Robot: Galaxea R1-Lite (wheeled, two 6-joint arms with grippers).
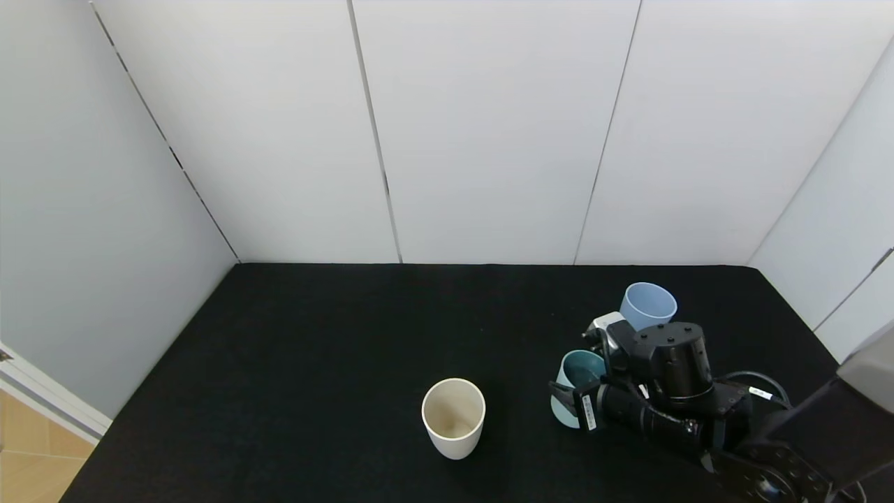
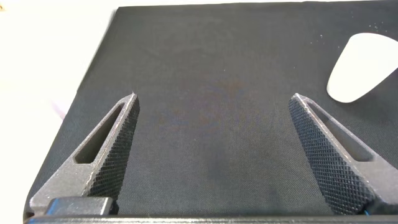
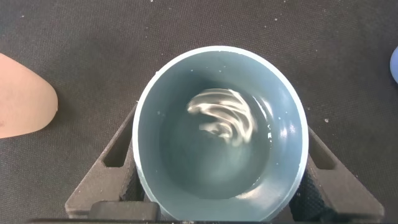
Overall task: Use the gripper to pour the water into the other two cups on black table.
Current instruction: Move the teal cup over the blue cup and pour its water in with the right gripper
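Note:
My right gripper (image 1: 571, 399) is shut on a teal-green tumbler (image 1: 582, 366) at the right of the black table (image 1: 314, 349). In the right wrist view the tumbler (image 3: 221, 134) sits between both fingers, and water (image 3: 224, 118) shimmers inside it. Whether it rests on the table I cannot tell. The cream-white cup (image 1: 453, 418) stands upright to its left, near the front middle. The powder blue cup (image 1: 648, 306) stands upright just behind the gripper. My left gripper (image 2: 214, 99) is open and empty over bare table, out of the head view.
White panel walls close the table at the back and both sides. The table's left edge drops to a wooden floor (image 1: 28, 468). The cream cup also shows at an edge of the left wrist view (image 2: 360, 65) and the right wrist view (image 3: 22, 96).

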